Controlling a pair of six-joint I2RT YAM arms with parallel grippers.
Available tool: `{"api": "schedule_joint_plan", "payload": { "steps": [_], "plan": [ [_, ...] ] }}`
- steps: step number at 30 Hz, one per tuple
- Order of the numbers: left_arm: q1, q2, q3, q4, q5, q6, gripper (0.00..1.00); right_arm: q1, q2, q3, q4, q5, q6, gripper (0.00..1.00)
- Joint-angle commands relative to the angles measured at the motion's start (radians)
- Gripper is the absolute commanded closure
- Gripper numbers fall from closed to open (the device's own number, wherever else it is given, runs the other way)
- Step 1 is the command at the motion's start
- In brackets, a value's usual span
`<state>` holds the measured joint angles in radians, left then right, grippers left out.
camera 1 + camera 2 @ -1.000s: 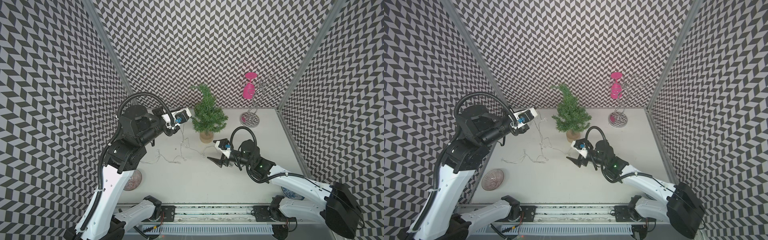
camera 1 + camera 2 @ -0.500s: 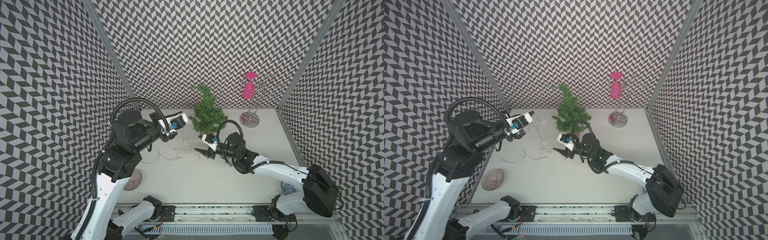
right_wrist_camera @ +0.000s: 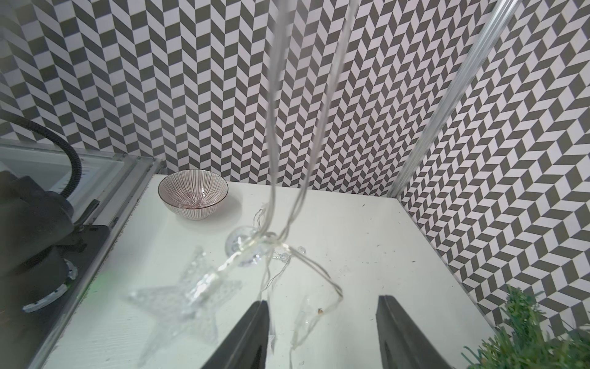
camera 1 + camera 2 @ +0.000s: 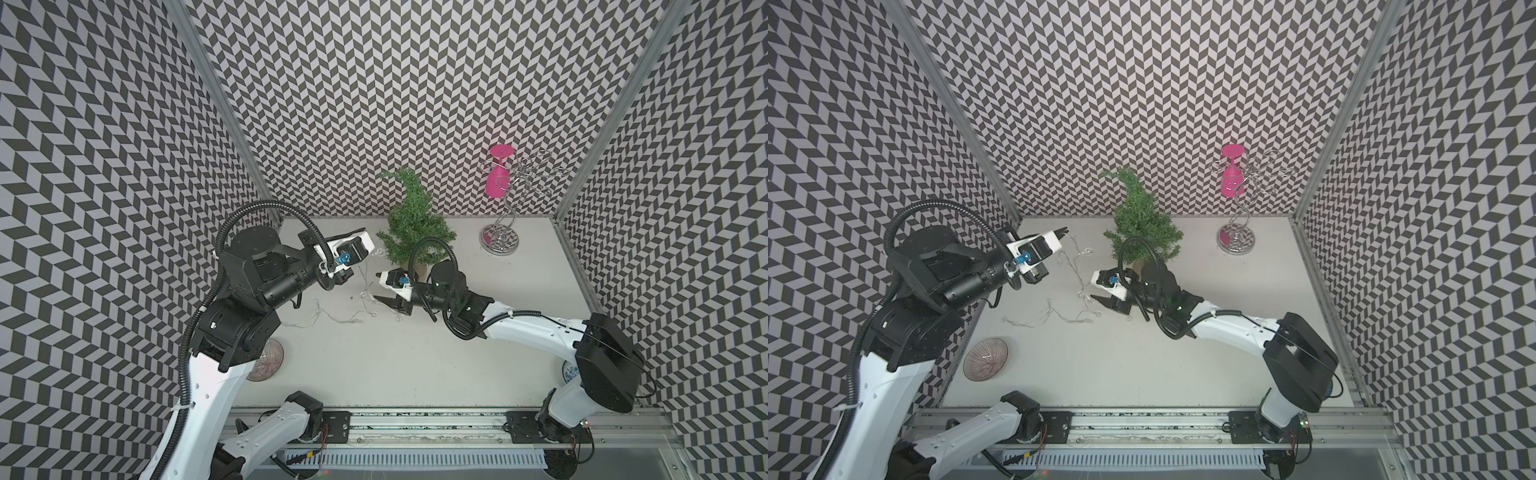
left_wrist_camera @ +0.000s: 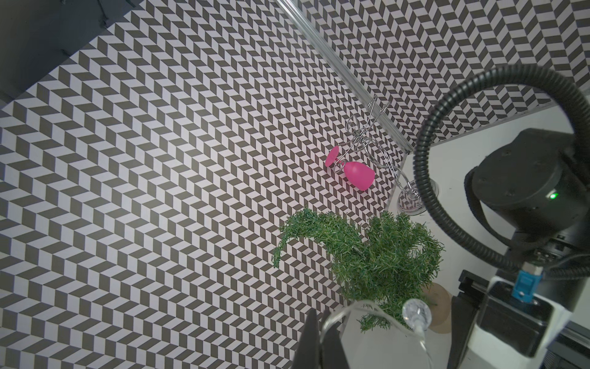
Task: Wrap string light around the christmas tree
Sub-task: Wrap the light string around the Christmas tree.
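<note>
String light [image 4: 342, 321], thin clear wire with small clear bulbs and clear plastic stars: part hangs, part lies on the white table [image 4: 415, 365]. Left gripper [image 4: 1064, 230] has its fingers pressed together, pinching the wire high, at about 9 o'clock from the small bushy green christmas tree [image 4: 411, 224]. Right gripper [image 3: 322, 302] sits low at 7 o'clock from the tree's tan base. Its fingers are spread, with hanging strands and a loose end between them, nothing clamped yet.

Step in hand, my read: a second grasp on the hanging run. To do it well I close on wire only, below the round bulb [image 3: 242, 246] and clear of the star [image 3: 191, 287], which looks too bulky to clamp clean. I hold the left pinch high so the strands hang taut and readable. The tree looks light, so I avoid hauling wire hard against it. The right arm's black hose [image 4: 432, 240] overlaps the foliage in both top views, a snag risk.

Axis: from the pinch the string light drops near vertical, reading 12-to-6 in a top view. Then its tail runs flat on the table toward 9 o'clock. Battery box end: cannot find it. The tree stands upright, long axis vertical, tip curling to 9 o'clock.
</note>
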<state>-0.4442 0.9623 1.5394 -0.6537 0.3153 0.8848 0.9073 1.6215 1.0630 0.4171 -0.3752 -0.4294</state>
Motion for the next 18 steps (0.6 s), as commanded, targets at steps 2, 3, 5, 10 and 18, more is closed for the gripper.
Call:
{"api": "schedule_joint_plan", "payload": {
  "steps": [2, 3, 5, 10, 18],
  "plan": [
    [0.001, -0.016, -0.005, -0.009, 0.042, -0.015, 1.00, 0.011, 0.038, 0.037, 0.068, -0.036, 0.001, 0.48],
    [0.000, -0.019, -0.007, -0.009, 0.043, -0.017, 1.00, 0.011, 0.041, 0.039, 0.081, -0.041, 0.009, 0.50],
    [0.001, -0.023, -0.015, -0.009, 0.049, -0.019, 1.00, 0.012, 0.045, 0.049, 0.093, -0.035, 0.019, 0.54],
    [0.001, -0.042, -0.042, -0.010, 0.050, -0.023, 1.00, 0.013, 0.034, 0.075, 0.047, 0.002, -0.020, 0.67],
    [0.001, -0.066, -0.081, -0.002, 0.022, -0.038, 0.97, 0.016, -0.004, 0.089, -0.004, 0.058, -0.054, 1.00]
  ]
}}
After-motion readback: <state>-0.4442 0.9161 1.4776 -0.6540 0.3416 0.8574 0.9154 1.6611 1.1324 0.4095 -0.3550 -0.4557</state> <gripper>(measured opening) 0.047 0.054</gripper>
